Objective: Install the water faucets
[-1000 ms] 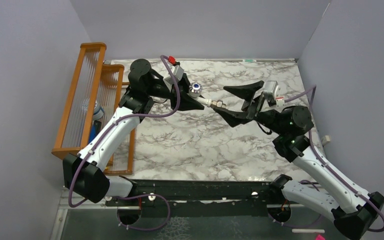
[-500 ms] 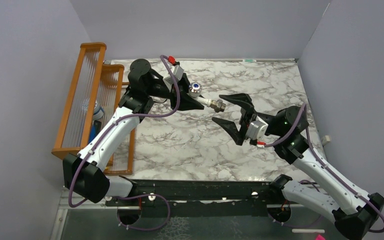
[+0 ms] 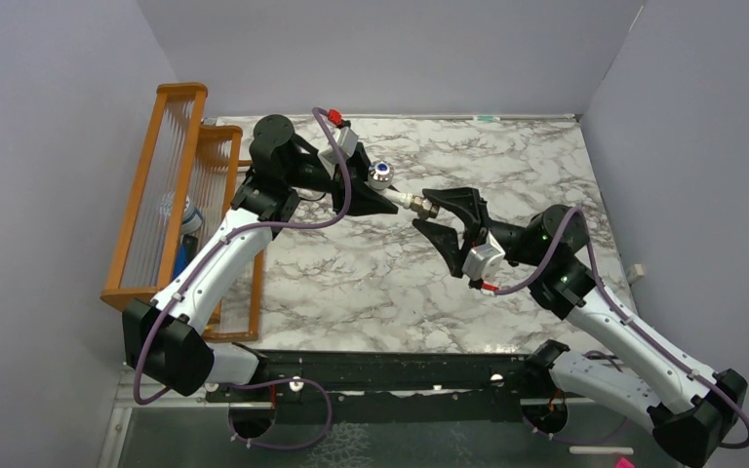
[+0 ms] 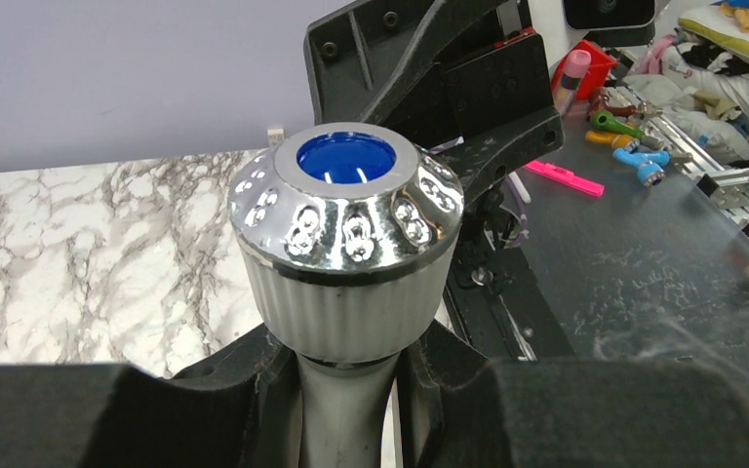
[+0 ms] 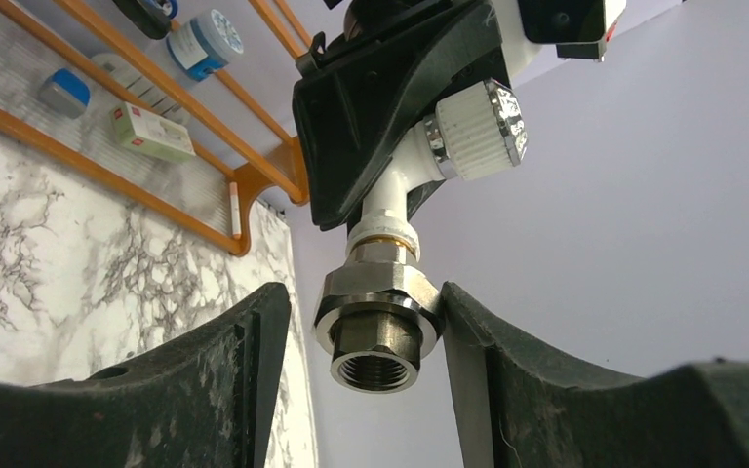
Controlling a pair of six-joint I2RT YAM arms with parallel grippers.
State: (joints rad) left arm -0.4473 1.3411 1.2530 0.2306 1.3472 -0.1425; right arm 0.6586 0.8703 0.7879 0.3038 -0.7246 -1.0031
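The water faucet (image 3: 402, 198) is a white tap with a silvery knob (image 3: 381, 172) and a blue centre dot. It is held level above the marble table. My left gripper (image 3: 375, 198) is shut on its white stem (image 4: 343, 409). The brass-grey nut fitting (image 3: 427, 205) sits on its threaded end. My right gripper (image 3: 421, 210) is open with its jaws on either side of the nut (image 5: 378, 327). In the right wrist view the right finger (image 5: 468, 341) touches the nut's flange, and the left finger (image 5: 254, 341) stands a little apart.
An orange wooden rack (image 3: 166, 195) with small bottles and boxes stands along the table's left edge and shows in the right wrist view (image 5: 156, 146). Purple-grey walls close in the back and both sides. The arms' black base rail (image 3: 380, 370) runs along the near edge.
My right gripper has rolled over and moved down toward the faucet's end. Its jaws have narrowed and now straddle the nut. The left arm and faucet have not moved.
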